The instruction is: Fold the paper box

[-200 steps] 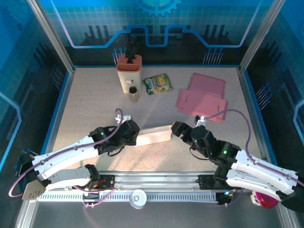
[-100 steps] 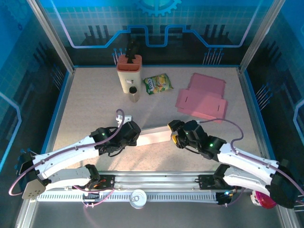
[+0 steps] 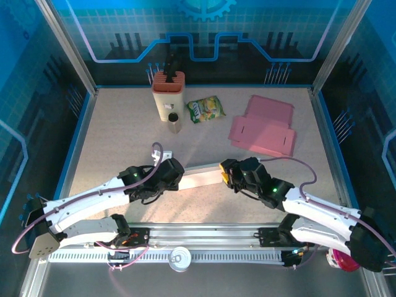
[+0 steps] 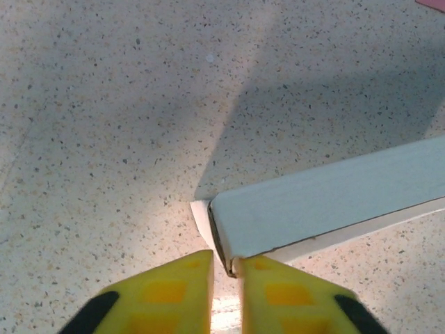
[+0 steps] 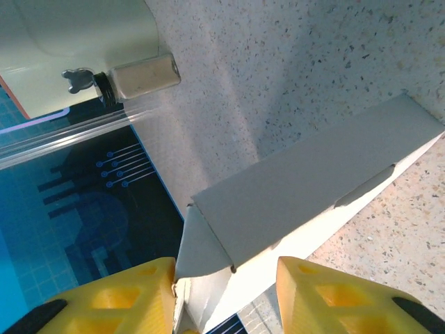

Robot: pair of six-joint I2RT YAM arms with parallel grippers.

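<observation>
The paper box (image 3: 201, 176) is white, and the surface (image 3: 117, 136) is beige, speckled with dark flecks. The left claw (image 4: 224, 268) and right claw (image 5: 226, 278) are yellow with black patches. The flat cardboard (image 3: 263, 127) is pink, and the snack bag (image 3: 206, 109) is green and yellow.

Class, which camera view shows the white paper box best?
The top external view: nearly the whole white paper box shows. The left wrist view catches one corner; the right wrist view, the other end with a flap.
</observation>
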